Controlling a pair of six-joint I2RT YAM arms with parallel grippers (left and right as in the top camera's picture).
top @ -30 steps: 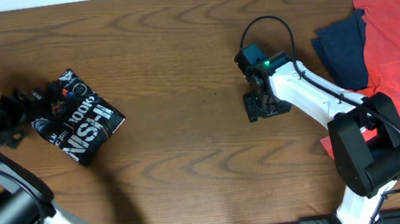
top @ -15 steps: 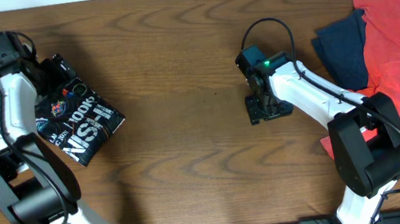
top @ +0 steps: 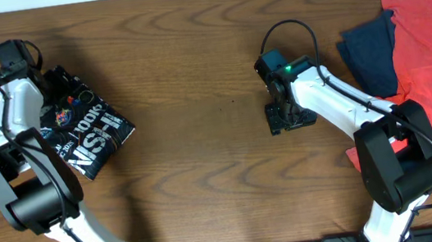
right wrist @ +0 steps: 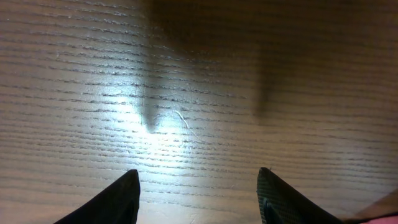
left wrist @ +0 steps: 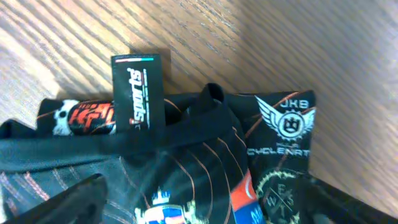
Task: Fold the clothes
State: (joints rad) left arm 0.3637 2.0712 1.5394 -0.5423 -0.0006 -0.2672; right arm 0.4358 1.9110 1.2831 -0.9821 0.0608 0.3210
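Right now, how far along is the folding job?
Done: the black jersey looks folded into a compact bundle on the left. In hand: the left claw hangs open over its tagged edge, gripping nothing; the right claw is open above the bare table. Left: perhaps tidying that edge. The red T-shirt and navy garment lie loose on the right.

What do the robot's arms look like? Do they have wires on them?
The left arm and the right arm are both made of white tubes joined by chunky black joints. A thin black cable loops above the right arm's wrist. There, a teal block sits beside a tiny green light. The right gripper has dark, pointed jaws.
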